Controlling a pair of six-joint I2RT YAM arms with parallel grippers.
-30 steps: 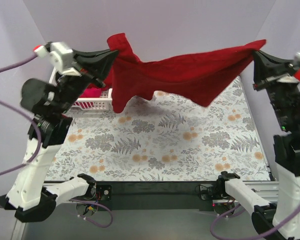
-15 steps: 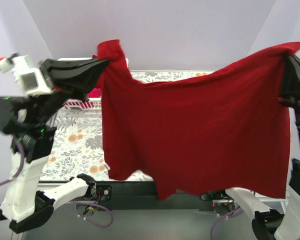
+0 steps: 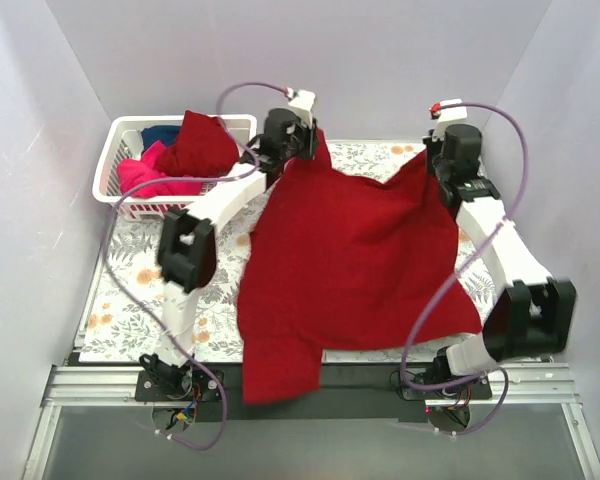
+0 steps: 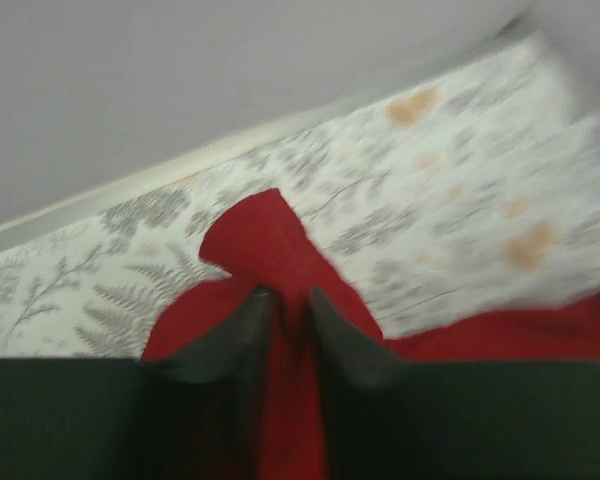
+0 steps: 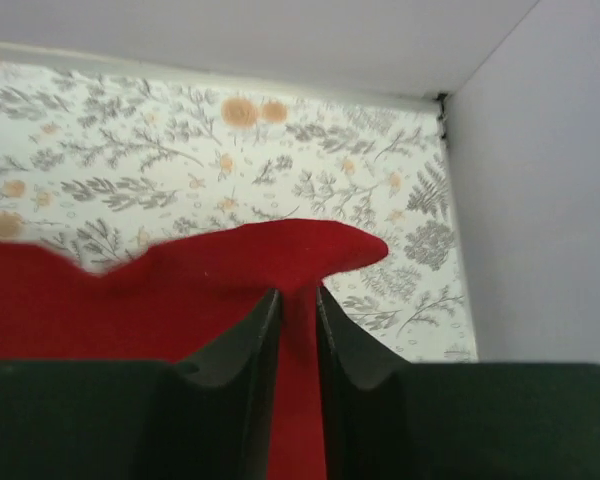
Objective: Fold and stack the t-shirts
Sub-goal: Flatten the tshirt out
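A dark red t-shirt (image 3: 350, 250) hangs spread out above the flowered table (image 3: 130, 290), one sleeve drooping over the near edge. Both arms reach to the far side. My left gripper (image 3: 305, 150) is at the shirt's far left corner, my right gripper (image 3: 432, 166) at its far right corner. In the left wrist view the left gripper (image 4: 290, 295) has its fingers parted, with a strip of the red shirt (image 4: 260, 240) lying between them. In the right wrist view the right gripper (image 5: 298, 292) shows a narrower gap, with the shirt (image 5: 180, 290) running through it.
A white lattice basket (image 3: 115, 150) stands at the back left. It holds a second dark red shirt (image 3: 195, 145), a hot pink one (image 3: 140, 175) and a dark blue one (image 3: 160, 133). Lilac walls close in the back and both sides, and a black rail (image 3: 360, 375) runs along the near edge.
The shirt was held stretched in the air between raised arms. Both arms have swung to the far edge, the shirt now hangs above the table, and both pairs of jaws have parted.
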